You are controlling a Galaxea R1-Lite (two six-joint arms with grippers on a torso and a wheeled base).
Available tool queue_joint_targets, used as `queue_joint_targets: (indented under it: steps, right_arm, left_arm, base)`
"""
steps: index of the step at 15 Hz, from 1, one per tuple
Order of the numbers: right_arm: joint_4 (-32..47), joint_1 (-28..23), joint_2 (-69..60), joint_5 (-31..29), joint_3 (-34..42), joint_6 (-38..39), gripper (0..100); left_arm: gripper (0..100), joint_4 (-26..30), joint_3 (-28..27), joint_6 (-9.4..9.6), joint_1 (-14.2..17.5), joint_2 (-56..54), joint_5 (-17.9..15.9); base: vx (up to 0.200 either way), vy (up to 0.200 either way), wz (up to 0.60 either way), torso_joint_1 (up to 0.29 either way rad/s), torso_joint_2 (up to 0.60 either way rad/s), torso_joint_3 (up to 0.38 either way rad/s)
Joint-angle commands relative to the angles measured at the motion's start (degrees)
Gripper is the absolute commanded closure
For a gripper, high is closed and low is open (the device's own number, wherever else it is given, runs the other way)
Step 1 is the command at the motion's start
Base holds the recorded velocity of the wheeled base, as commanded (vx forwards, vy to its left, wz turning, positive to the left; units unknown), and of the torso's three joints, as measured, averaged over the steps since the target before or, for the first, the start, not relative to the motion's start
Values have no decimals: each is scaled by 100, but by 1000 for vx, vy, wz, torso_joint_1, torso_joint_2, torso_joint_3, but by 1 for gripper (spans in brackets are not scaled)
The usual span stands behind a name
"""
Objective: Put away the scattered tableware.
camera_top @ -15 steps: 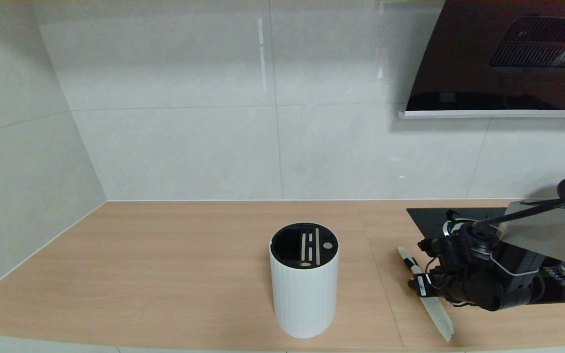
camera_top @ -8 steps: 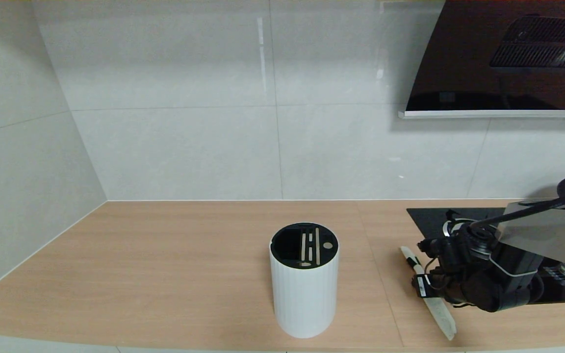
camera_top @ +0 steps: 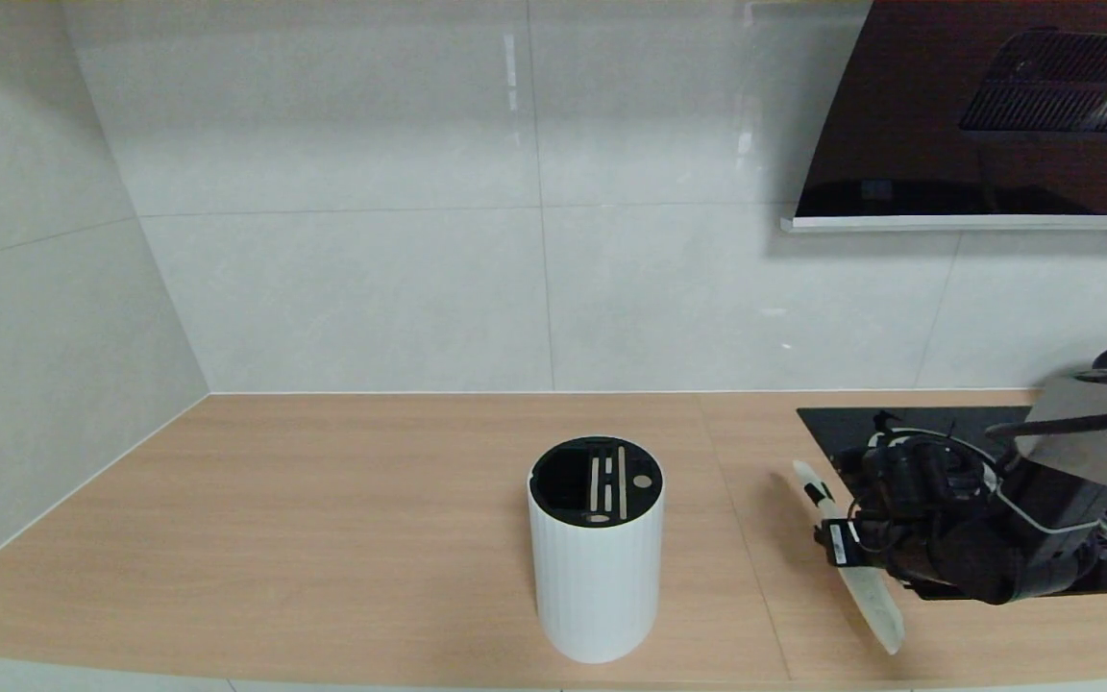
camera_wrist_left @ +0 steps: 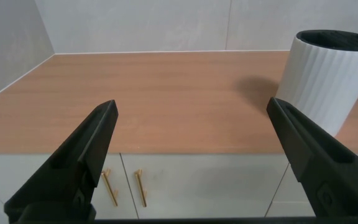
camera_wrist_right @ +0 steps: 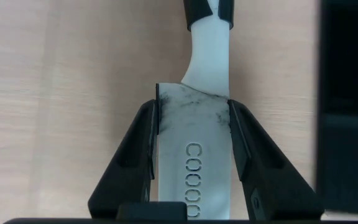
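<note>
A white ceramic knife [camera_top: 875,601] with a black-and-white handle [camera_top: 811,483] is held at the right of the wooden counter, its blade pointing toward the front edge. My right gripper [camera_top: 851,546] is shut on the blade. In the right wrist view the gripper [camera_wrist_right: 193,113] clamps the blade [camera_wrist_right: 207,53] from both sides, just below the handle [camera_wrist_right: 209,9]. A white ribbed cylindrical holder [camera_top: 597,562] with a black slotted top stands in the middle of the counter. My left gripper [camera_wrist_left: 190,109] hangs open before the counter's front edge, left of the holder [camera_wrist_left: 325,74].
A black hob [camera_top: 851,428] is set into the counter behind the right gripper, under a dark range hood [camera_top: 996,115]. Tiled walls close the back and left. The wooden counter [camera_top: 323,519] is bare left of the holder. Gold cabinet handles [camera_wrist_left: 140,186] sit below the front edge.
My right gripper has lifted the knife slightly. The holder has stayed put.
</note>
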Motion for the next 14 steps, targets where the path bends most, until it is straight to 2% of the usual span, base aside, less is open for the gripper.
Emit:
queue_joint_targets:
  steps: [1, 3, 5, 6, 7, 9, 10, 12, 14]
  right_arm:
    - [-12, 73, -1157, 115, 426, -3, 100]
    - [-12, 214, -1834, 142, 558, 6, 100]
    - [-3, 389, -2493, 124, 654, 6, 100]
    - [50, 530, -2915, 124, 637, -3, 100]
    - [76, 583, -3135, 133, 479, -20, 100]
    - [542, 890, -3416, 115, -207, -56, 100]
    - [946, 1084, -3565, 124, -620, -56, 100]
    - [1324, 1558, -3697, 107, -1086, -38, 100]
    - [1377, 1989, -3794, 80, -1130, -38, 100]
  left_arm:
    - [0, -7, 5, 2, -1, 0, 0]
    - [0, -16, -4, 20, -1, 0, -9]
    - [0, 2, -329, -42, -1, 0, -290]
    - [0, 204, -1085, -481, -10, 53, -738]
    - [0, 652, -1639, -745, -89, 404, -1398]
    - [0, 1276, -2377, -780, -160, 1468, -2795]
    - [0, 1259, -2579, -718, -151, 2118, -3340]
    - [0, 1215, -3414, -595, -168, 3463, -4043]
    - [0, 1206, -4363, -675, -265, 4808, -4430]
  base:
    - [0, 0, 0, 0, 0, 0]
    - [0, 0, 0, 0, 0, 0]
    - [0, 0, 0, 0, 0, 0]
    - [0, 0, 0, 0, 0, 0]
    - [0, 0, 0, 0, 0, 0]
    - [0, 0, 0, 0, 0, 0]
    - [0, 0, 0, 0, 0, 0]
    - [0, 0, 0, 0, 0, 0]
    - [0, 0, 0, 0, 0, 0]
